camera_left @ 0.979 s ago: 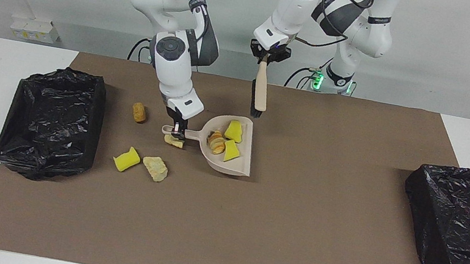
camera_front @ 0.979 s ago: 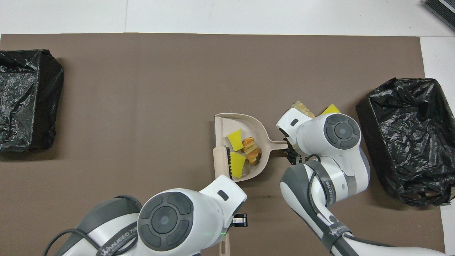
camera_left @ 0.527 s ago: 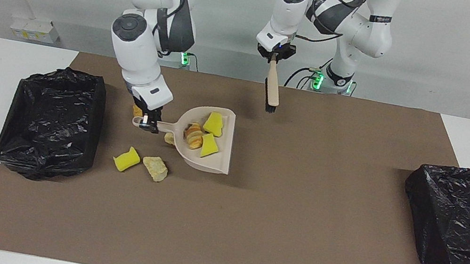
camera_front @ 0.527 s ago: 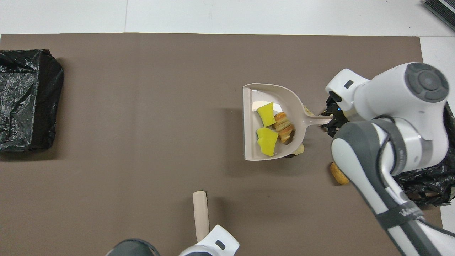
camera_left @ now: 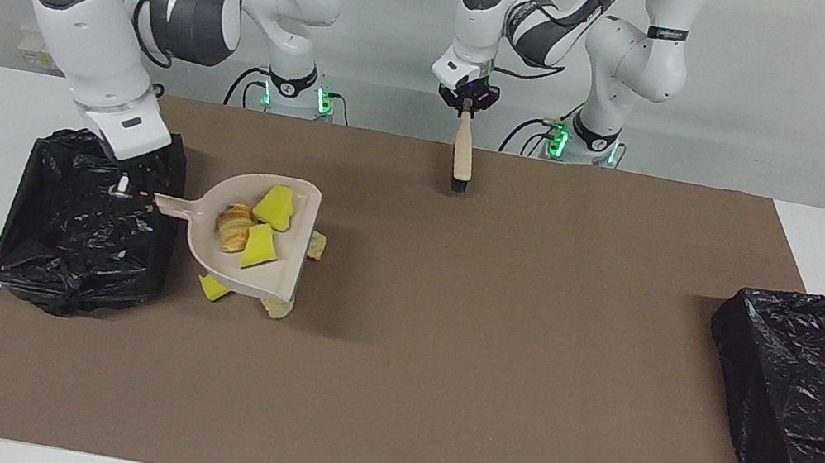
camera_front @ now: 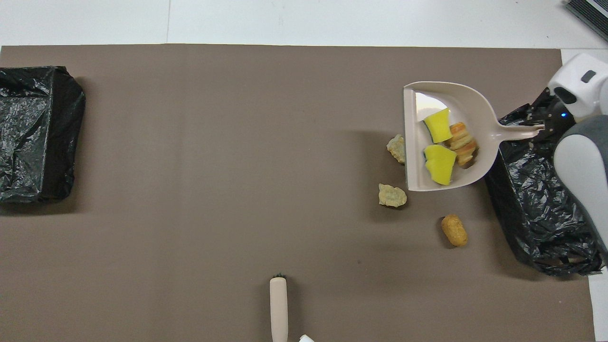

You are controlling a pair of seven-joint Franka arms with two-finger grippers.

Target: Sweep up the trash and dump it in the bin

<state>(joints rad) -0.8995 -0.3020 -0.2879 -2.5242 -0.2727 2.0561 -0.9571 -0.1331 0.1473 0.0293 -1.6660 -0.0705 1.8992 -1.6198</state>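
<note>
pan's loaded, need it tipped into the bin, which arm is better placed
Right. The right gripper already holds the dustpan by its handle, over the bin, three scraps aboard. The left gripper holds the brush up over the mat's edge nearest the robots.

**Two white arms, grey at the joints**

Both robots are built of glossy white rounded shells with dark grey bands at the joints. Each elbow and wrist housing ends in a round grey cap with a ring pattern. Black cables loop along the upper links and are strapped to them. A black band with small white lettering circles one link of the left arm. Green lights glow at both bases. The wrist blocks are white with a small dark slot, and the finger assemblies beneath them are black.
</note>
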